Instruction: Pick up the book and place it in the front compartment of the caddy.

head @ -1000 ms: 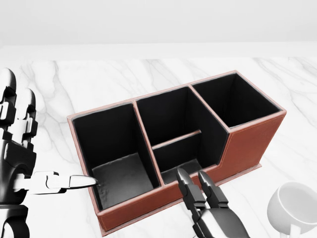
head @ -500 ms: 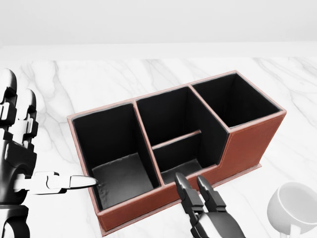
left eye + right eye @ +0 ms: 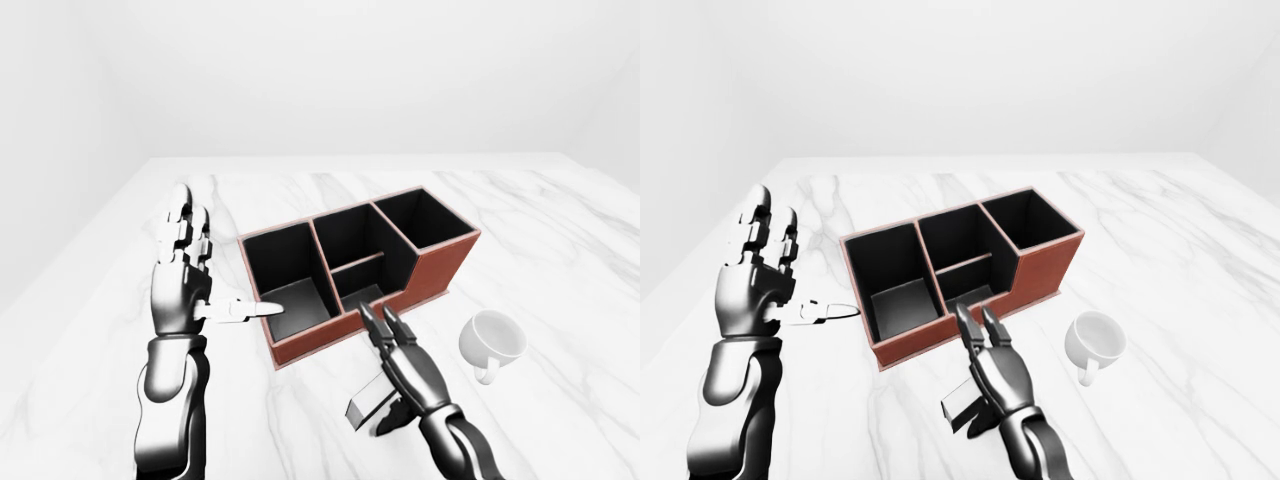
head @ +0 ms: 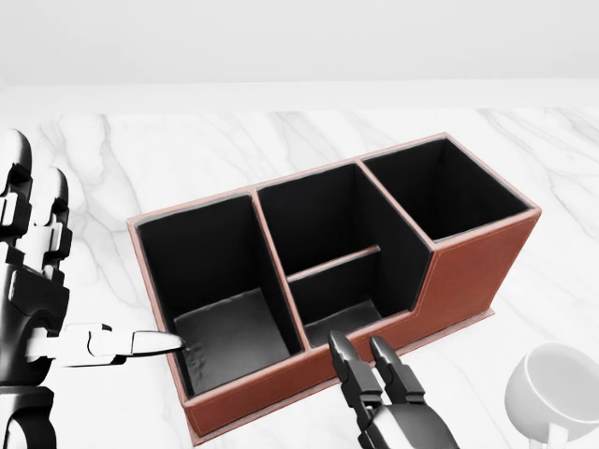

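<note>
Left-eye view: book (image 3: 372, 401) under right robot hand (image 3: 405, 360), near table's bottom edge; fingers straight, grip unclear. Left robot hand (image 3: 182, 290) open, thumb at caddy (image 3: 440, 270) wall. Risks: book slips from loose hold, catches caddy rim, or forearm nudges cup (image 3: 491, 340).

Matt reddish-brown leather-look caddy (image 4: 468, 271) with black lining, on a polished white marble worktop (image 3: 560, 230); glossy white ceramic mug (image 3: 492, 343).

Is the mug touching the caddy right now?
Apart. The left-eye view shows bare marble between the mug and the caddy.
</note>
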